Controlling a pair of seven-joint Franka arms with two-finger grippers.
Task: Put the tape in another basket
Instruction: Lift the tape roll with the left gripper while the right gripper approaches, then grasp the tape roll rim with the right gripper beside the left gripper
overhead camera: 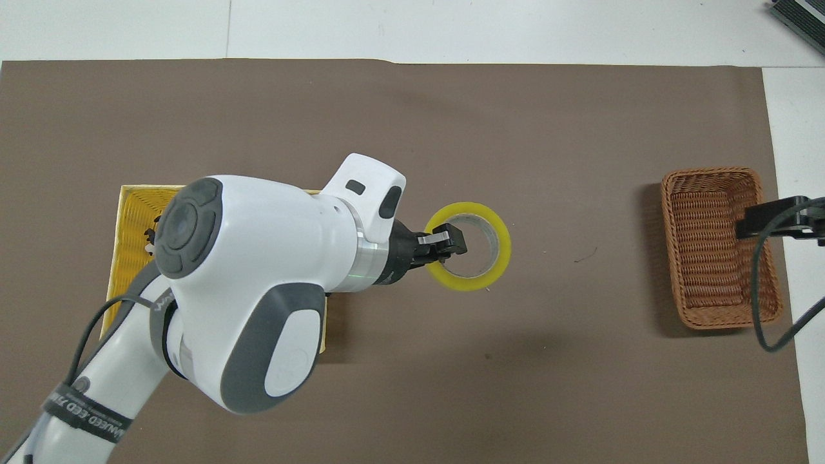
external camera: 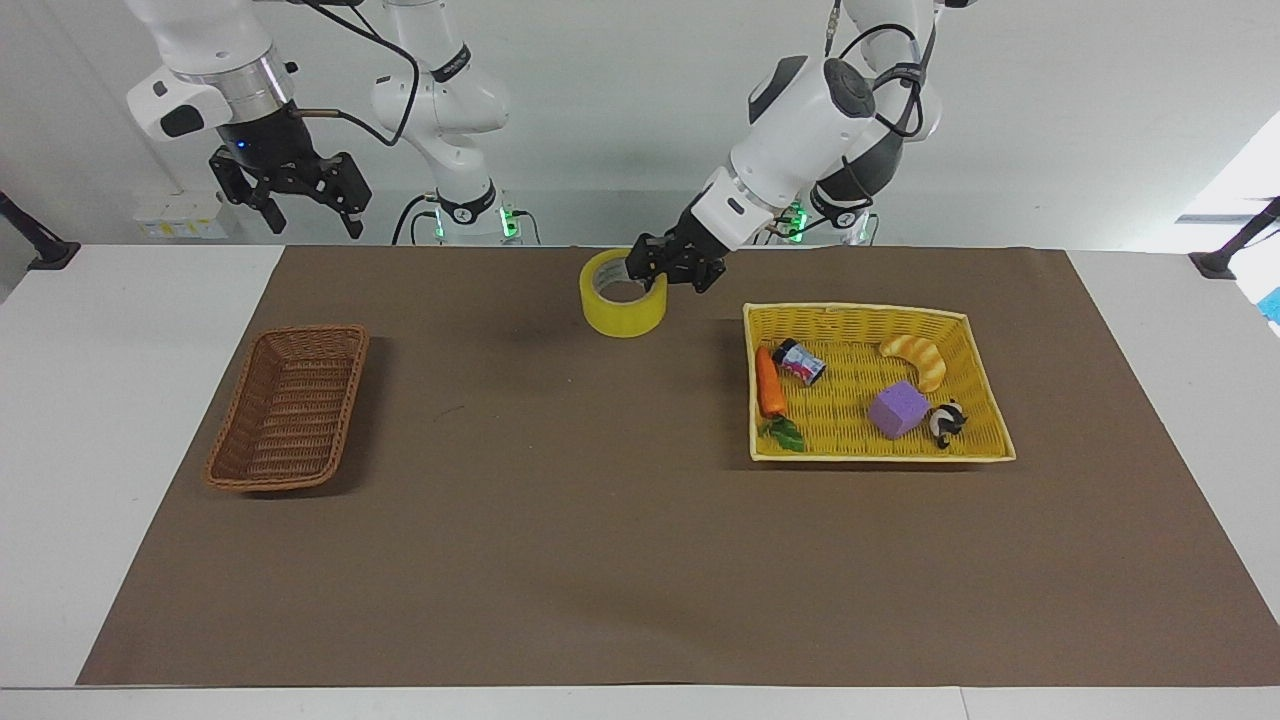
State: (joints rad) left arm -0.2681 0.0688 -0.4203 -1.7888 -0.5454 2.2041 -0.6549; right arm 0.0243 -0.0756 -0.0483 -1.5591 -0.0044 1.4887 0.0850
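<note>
Above the mat's middle, left gripper (external camera: 655, 270) pinching tape (external camera: 623, 296) rim, right gripper (external camera: 298, 192) waiting, spread.

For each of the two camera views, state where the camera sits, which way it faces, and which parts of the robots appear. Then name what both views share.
Facing view: high across the table, facing the robots; both arms and bases show, the waiting right gripper raised near its base.
Overhead view: above the robots' end, looking steeply down; the left arm fills the foreground.
Shared: left gripper holding the tape over the mat, the wicker basket, the yellow basket.
</note>
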